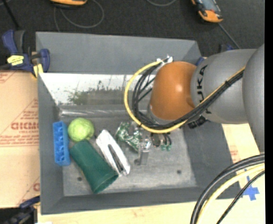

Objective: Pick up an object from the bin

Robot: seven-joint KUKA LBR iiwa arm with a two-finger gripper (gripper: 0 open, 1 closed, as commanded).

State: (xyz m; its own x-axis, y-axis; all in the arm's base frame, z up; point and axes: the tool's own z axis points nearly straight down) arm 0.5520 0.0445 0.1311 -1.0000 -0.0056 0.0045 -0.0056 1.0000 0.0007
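My gripper [142, 156] reaches down under the arm's wrist to the bin floor near the middle. Just to its upper left, right against it, lies a small green-and-white crinkled thing [128, 135]. A small green bit [167, 145] sits to the gripper's right. Left of the gripper rests a white elongated object [112, 152] with a dark slot along it, set diagonally. Nothing can be made out as held.
A dark green cup [93, 168] lies on its side at the lower left, touching the white object. A yellow-green ball [80, 129] and a blue ridged block [61, 143] sit by the left wall. The arm covers the bin's right rear.
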